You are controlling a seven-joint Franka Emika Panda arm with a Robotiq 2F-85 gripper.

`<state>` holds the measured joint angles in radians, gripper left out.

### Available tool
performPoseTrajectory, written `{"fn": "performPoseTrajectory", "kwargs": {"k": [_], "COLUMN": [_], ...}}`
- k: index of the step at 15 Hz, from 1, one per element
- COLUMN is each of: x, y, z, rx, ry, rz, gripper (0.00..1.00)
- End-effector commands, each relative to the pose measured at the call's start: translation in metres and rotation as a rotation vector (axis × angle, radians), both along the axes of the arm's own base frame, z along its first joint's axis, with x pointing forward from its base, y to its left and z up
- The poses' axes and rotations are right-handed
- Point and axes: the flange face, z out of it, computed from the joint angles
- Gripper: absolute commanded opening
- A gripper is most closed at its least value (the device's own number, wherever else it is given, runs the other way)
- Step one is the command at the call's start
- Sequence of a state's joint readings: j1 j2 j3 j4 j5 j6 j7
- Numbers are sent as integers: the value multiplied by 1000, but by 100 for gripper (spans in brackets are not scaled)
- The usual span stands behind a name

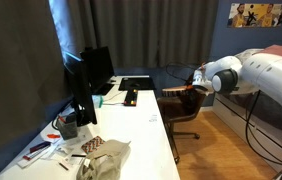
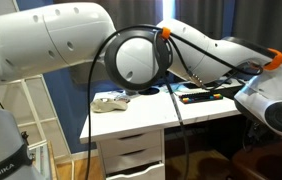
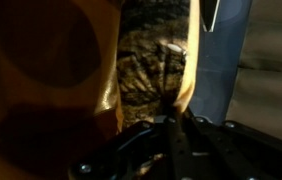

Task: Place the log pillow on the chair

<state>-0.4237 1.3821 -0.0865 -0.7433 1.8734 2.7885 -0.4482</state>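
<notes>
robot arm (image 2: 61,40): glossy white rounded links; dark grey joint disc (image 2: 136,58) above the desk (image 2: 131,118); orange rings (image 2: 165,31); black cable (image 2: 177,100) crossing the desk front; grey "emika" lettering (image 2: 14,160) left of the desk; black gripper (image 3: 177,128).

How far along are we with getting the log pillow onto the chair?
Done: claw is at the chair, log pillow just ahead of it. In hand: the placing; grip unclear in the dark wrist view. Left: pillow resting on the seat, claw clear.

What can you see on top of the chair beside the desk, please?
The log pillow is just above the chair seat, with the gripper at its side. Whether it touches the seat is hidden.
</notes>
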Motion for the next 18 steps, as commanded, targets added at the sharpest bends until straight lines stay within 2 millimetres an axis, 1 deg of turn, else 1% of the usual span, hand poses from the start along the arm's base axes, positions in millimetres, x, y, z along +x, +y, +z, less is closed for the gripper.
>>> {"fn": "performPoseTrajectory", "kwargs": {"k": [1, 3, 4, 5, 8, 9, 10, 11, 12, 13, 14, 15, 17, 18], "x": [9, 11, 11, 11, 12, 12, 11, 12, 10, 8, 3, 2, -1, -2], "y": [5, 10, 11, 14, 12, 10, 7, 6, 2, -4, -14, -22, -42, -48], "z": [-11, -20, -24, -20, -12, -9, -9, -12, -10, -6, 1, 10, 34, 46], "rx": [16, 9, 16, 14, 1, -5, -6, 8, 17, 9, -4, -34, -139, -172], "ry": [-3, 7, 14, 24, 15, 15, 31, 50, 78, 121, 189, 220, 287, 310], "rz": [-8, -1, 0, 7, 8, 11, 9, 20, 39, 69, 108, 145, 183, 220], "gripper": [2, 4, 32, 33, 51, 59, 66, 74, 80, 88, 94, 99, 100, 100]}}
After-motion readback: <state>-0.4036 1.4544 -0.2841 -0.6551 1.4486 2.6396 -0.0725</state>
